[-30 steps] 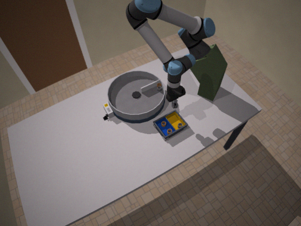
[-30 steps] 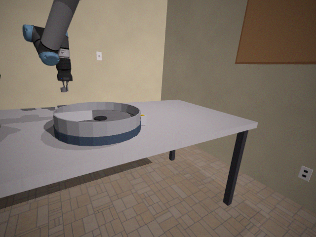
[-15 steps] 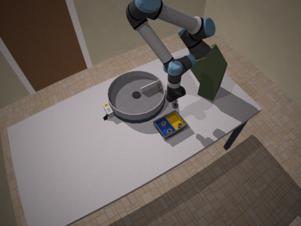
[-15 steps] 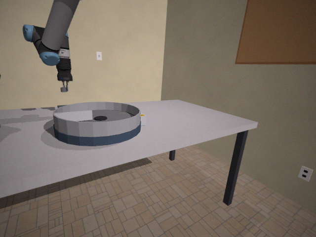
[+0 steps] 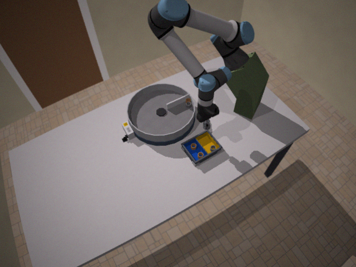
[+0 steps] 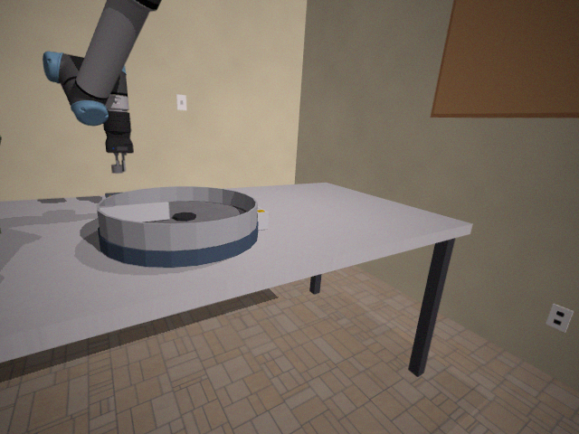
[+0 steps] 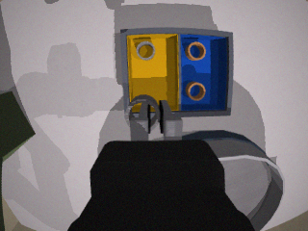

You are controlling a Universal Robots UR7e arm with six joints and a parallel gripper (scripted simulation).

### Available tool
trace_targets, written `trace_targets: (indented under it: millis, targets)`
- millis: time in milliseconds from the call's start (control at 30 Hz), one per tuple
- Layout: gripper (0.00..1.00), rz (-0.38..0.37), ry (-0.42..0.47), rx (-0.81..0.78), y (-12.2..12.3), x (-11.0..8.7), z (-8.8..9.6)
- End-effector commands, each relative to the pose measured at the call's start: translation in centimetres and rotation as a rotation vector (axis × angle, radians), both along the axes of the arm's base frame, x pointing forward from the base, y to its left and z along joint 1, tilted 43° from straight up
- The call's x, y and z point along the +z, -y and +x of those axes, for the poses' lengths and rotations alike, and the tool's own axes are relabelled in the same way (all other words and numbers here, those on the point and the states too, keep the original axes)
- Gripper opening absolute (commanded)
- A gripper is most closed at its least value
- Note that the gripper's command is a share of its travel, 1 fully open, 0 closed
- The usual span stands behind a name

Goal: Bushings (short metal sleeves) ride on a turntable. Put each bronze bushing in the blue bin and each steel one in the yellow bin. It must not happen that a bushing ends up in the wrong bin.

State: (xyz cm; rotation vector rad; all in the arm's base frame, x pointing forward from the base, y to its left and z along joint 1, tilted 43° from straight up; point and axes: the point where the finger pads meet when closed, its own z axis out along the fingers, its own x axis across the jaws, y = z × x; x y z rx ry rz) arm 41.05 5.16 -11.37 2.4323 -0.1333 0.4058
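Observation:
My gripper [image 5: 206, 125] is shut on a steel bushing [image 7: 142, 108] and holds it in the air between the turntable [image 5: 161, 113] and the bins, just short of the yellow bin [image 5: 209, 142]. The gripper and bushing also show in the exterior view [image 6: 118, 166], well above the table. The yellow bin [image 7: 152, 68] [image 5: 213, 148] holds one steel bushing. The blue bin [image 5: 193, 151] holds two bronze bushings [image 5: 193, 146] [image 5: 200, 154]. One bronze bushing [image 5: 188, 101] rests on the turntable next to the white divider wall [image 5: 178, 102].
A dark green box [image 5: 249, 87] stands on the table to the right of the arm. A small white control unit [image 5: 126, 130] with a yellow label sits at the turntable's left side. The table edge is beyond the bins, past a wide strip of bare table.

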Motion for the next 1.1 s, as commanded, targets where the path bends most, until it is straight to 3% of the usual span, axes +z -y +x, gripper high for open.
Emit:
trace_targets:
  millis: [0, 167, 333, 733, 1067]
  targets:
    - [0.00, 0.001, 0.002, 0.003, 0.6, -0.8, 0.3]
    - [0.00, 0.001, 0.002, 0.003, 2.2, -2.6, 1.0]
    - [0.00, 0.001, 0.002, 0.003, 2.2, -2.6, 1.0]
    - [0.00, 0.001, 0.002, 0.003, 5.1, -6.0, 2.2]
    - [0.00, 0.001, 0.002, 0.003, 5.4, -6.3, 2.3]
